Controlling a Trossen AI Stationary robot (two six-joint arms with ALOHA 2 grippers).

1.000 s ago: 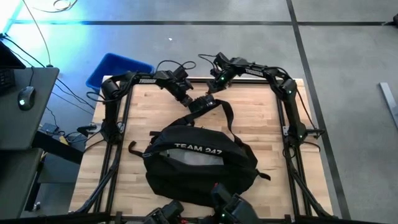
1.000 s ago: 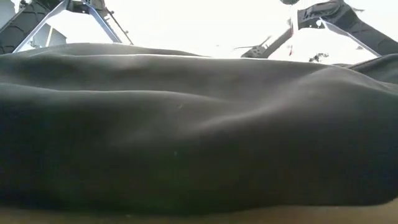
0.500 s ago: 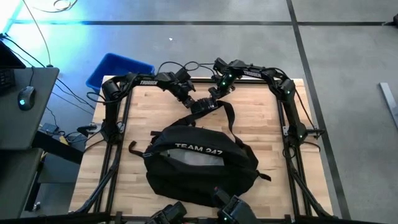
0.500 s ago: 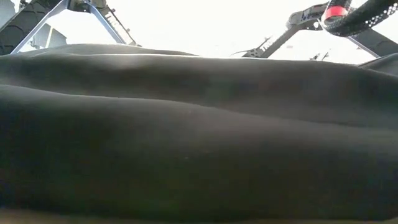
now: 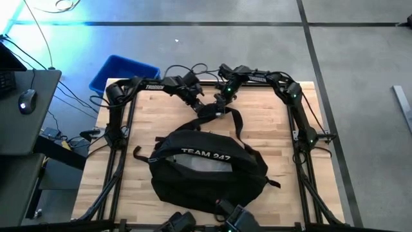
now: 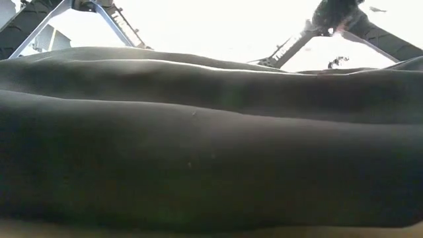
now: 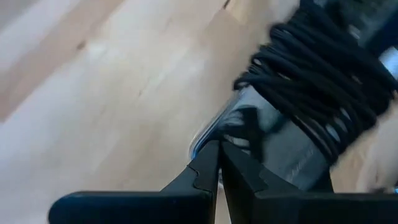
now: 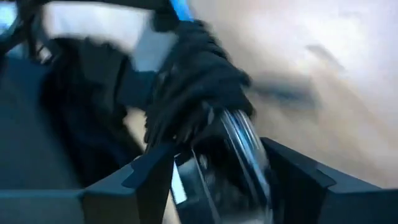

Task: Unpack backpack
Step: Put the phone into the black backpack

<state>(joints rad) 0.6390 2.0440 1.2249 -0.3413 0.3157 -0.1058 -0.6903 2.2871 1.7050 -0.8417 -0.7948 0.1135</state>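
we see the pale wooden plank table (image 5: 161, 113) bearing the large black fabric backpack (image 5: 206, 167) (grey floor (image 5: 360, 58) around); left gripper (image 5: 205, 108) pinched closed, right gripper (image 5: 219, 103) parted around a cord-wrapped object (image 8: 199, 106).

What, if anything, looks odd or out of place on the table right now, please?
Only the backpack stands out: it lies on its side, straps sprawled across the table toward the far edge, where both end effectors meet. Nothing looks spilled or damaged.

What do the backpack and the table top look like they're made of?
Backpack: soft matte black fabric, probably woven synthetic; it sags and creases, with white printed lettering. Table: pale wood, apparently jointed strips with a smooth finish; plank lines and grain show.
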